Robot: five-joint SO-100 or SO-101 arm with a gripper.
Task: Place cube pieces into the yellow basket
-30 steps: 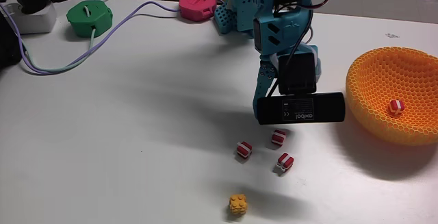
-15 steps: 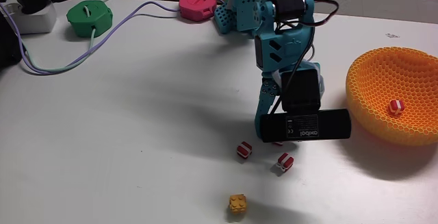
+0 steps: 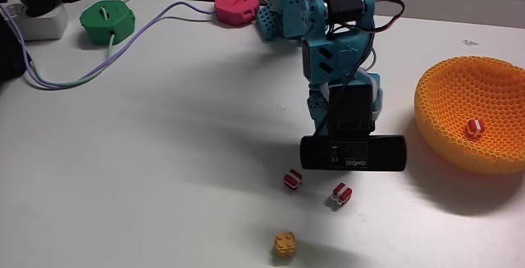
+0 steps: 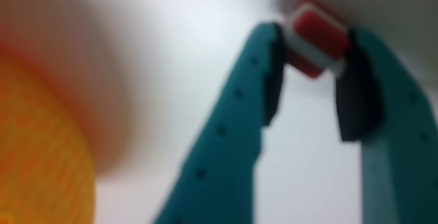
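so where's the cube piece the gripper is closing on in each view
Fixed view: hidden behind the black camera bar on the arm; two other cube pieces lie on the table just below it.
Wrist view: the cube piece sits top centre-right, between the gripper fingertips.
Shared landmark: the yellow basket, at the right edge in the fixed view and as an orange blur at lower left in the wrist view.

green disc (image 3: 107, 20), pink disc (image 3: 238, 6), small yellow block (image 3: 285, 244)
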